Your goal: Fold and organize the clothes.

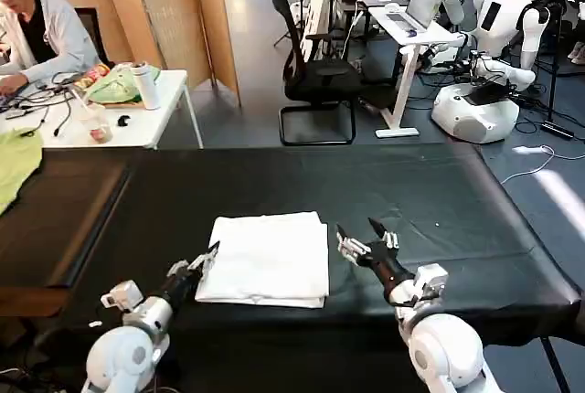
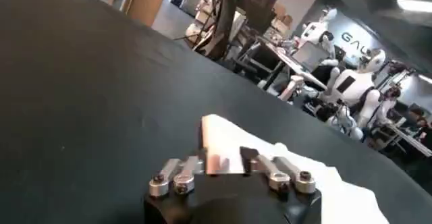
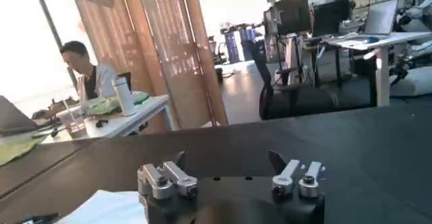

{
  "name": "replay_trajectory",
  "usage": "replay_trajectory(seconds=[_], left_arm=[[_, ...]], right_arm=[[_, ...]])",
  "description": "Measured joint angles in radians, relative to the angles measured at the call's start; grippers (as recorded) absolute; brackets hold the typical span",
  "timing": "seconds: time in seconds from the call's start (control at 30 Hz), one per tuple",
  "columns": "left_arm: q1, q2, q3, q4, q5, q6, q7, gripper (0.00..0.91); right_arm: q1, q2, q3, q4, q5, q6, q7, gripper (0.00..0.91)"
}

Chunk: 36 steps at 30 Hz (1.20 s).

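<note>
Sitting at the middle of the shirt's left edge, left gripper (image 1: 212,253) has its fingers spread w/ the edge between them, not pinched. Folded white T-shirt (image 1: 271,256) lies flat mid-table on the black cloth (image 1: 457,201). Right gripper (image 1: 361,234) is just beside the shirt's right edge, fingers spread, holding nothing.

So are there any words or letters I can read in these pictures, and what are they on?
"GAL": pale letters on the dark back wall in the left wrist view, cut off behind a white robot.
The folded white T-shirt on the black table shows its plain side; no print to read.
Screens and things on the far desks are too small to read.
</note>
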Motion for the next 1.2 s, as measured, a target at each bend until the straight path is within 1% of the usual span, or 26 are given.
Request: replay_trajectory(seconds=[0.1,0.13,0.17,0.2,0.23,0.5,0.63,0.77,0.97,1.2], left_arm=[[-0.004,-0.010,0.010,0.011,0.001,0.000,-0.001,0.878],[-0.004,-0.012,0.012,0.013,0.002,-0.002,-0.001,0.673],[-0.005,-0.015,0.014,0.014,0.002,-0.003,-0.001,0.156],[-0.005,-0.016,0.015,0.015,0.001,-0.004,-0.001,0.098],[-0.005,-0.018,0.016,0.015,0.000,-0.004,-0.001,0.010],[-0.002,-0.018,0.011,0.001,-0.038,0.003,-0.012,0.000],[-0.002,-0.011,0.002,-0.019,0.047,-0.003,-0.035,0.000],[0.012,0.023,-0.019,-0.066,0.174,0.004,-0.048,0.000],[0.062,0.185,-0.107,-0.150,0.299,0.013,-0.057,0.000],[0.143,0.404,-0.282,-0.231,0.450,-0.013,-0.059,0.000]], right_arm=[[0.000,0.001,0.000,0.002,0.000,-0.001,0.000,0.878],[0.000,0.001,0.000,0.003,0.000,-0.001,0.000,0.878],[0.000,0.001,0.001,0.004,0.000,-0.001,0.000,0.878],[-0.001,0.002,0.001,0.005,0.000,-0.001,0.000,0.878],[-0.001,0.002,0.002,0.005,0.000,-0.001,0.000,0.878],[-0.001,0.013,0.002,0.002,-0.002,0.002,0.000,0.878],[-0.002,0.013,0.002,0.001,-0.009,0.002,0.001,0.878],[-0.004,0.002,0.015,0.000,-0.008,0.002,0.003,0.878],[-0.002,0.008,0.012,-0.020,-0.009,0.003,0.005,0.878],[0.002,0.014,0.004,-0.028,-0.001,-0.001,0.005,0.878]])
